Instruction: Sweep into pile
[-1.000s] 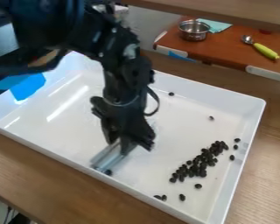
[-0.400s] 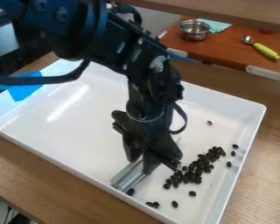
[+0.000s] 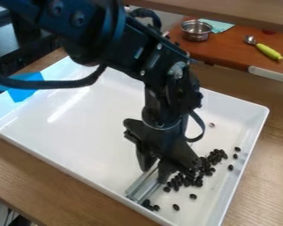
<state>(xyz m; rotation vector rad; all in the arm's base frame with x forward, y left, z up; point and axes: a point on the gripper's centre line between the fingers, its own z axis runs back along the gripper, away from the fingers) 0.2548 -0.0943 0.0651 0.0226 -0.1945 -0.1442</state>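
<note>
Camera view: nearest you, below the gripper (image 3: 154, 173), two stray dark beans (image 3: 176, 207) lie on the white tray (image 3: 88, 128). Your gripper pinches a shiny grey strip (image 3: 145, 185), tilted, its low end beside a few more beans. Main bean pile (image 3: 199, 177) sits just right of the fingertips, trailing up and away. Beyond the gripper, well apart: metal pot (image 3: 196, 32), green-handled spoon (image 3: 268, 51) on a reddish table (image 3: 232, 50).
</note>
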